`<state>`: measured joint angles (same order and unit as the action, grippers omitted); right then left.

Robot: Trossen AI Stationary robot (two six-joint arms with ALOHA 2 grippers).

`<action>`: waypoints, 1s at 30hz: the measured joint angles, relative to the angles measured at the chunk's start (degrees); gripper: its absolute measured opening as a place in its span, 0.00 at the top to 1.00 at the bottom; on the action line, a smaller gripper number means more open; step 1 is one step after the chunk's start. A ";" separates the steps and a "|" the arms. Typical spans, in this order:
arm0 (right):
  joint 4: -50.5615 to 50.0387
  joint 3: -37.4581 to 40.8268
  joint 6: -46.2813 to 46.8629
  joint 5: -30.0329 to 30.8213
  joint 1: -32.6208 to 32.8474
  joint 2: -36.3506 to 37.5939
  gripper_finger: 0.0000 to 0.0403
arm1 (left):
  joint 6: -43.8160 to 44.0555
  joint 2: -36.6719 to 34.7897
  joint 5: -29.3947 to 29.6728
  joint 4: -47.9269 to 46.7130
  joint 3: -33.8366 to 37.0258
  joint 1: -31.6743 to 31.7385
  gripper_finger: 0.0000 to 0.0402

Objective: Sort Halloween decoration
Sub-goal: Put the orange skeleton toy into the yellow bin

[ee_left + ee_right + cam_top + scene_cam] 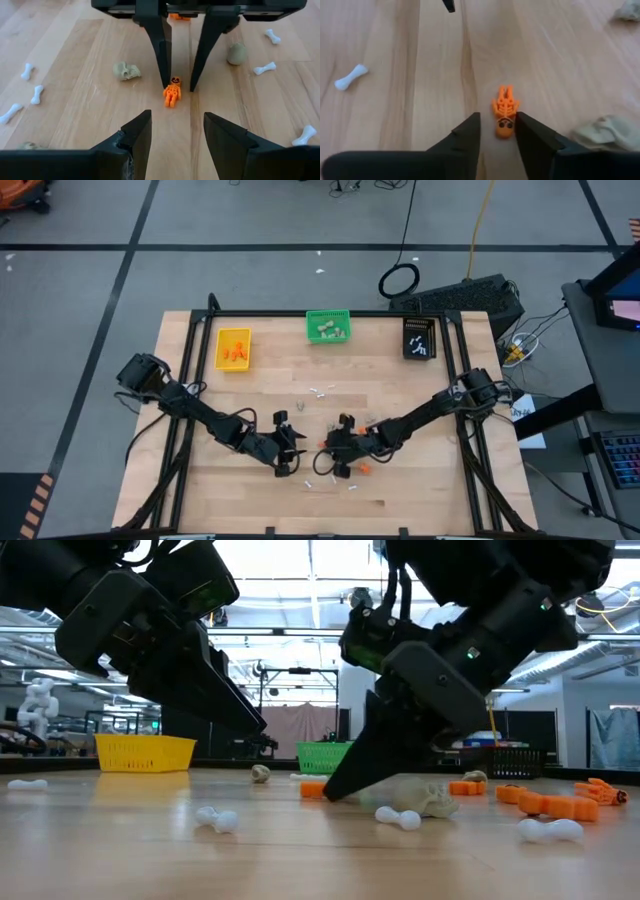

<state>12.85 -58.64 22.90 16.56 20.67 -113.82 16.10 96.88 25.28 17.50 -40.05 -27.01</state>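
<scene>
An orange skeleton figure point(504, 114) lies flat on the wooden table point(420, 480), its head point(175, 80) between the fingertips of my right gripper point(497, 132). That gripper slants down to the table with a narrow gap between its fingers. My left gripper point(177, 137) faces it from the table's left, open, with nothing between its fingers and a little short of the skeleton. In the high view the left gripper point(288, 448) and the right gripper point(328, 452) stand tip to tip at the table's middle front. Beige skulls point(126, 71) and white bones point(264, 68) lie scattered around. My right gripper has one fingertip point(525, 131) on each side of the skeleton's head point(504, 128), coming slanting down from the table's right along the figure. The figure lies flat on the table. I cannot tell whether the fingers touch it.
A yellow bin point(233, 348), a green bin point(328, 326) and a black bin point(419, 338) stand along the far edge. More orange pieces point(560, 805) and a beige lump point(600, 132) lie close to the right gripper. A black frame point(190, 380) borders the table.
</scene>
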 joint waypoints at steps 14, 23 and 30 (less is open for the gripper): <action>-3.33 0.10 -5.31 -2.60 0.48 4.72 0.97 | -1.21 -0.02 0.01 0.61 0.00 -0.02 0.56; -16.60 0.01 -15.36 3.43 4.81 19.30 0.97 | -7.07 -0.09 0.12 0.90 -3.36 -0.88 0.56; -26.23 0.01 -22.21 17.28 12.57 27.92 0.98 | -9.15 -0.42 0.45 -1.85 -5.71 -1.21 0.56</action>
<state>-13.38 -58.63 0.69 33.84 33.24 -85.90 6.95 96.47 25.73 15.65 -45.76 -28.22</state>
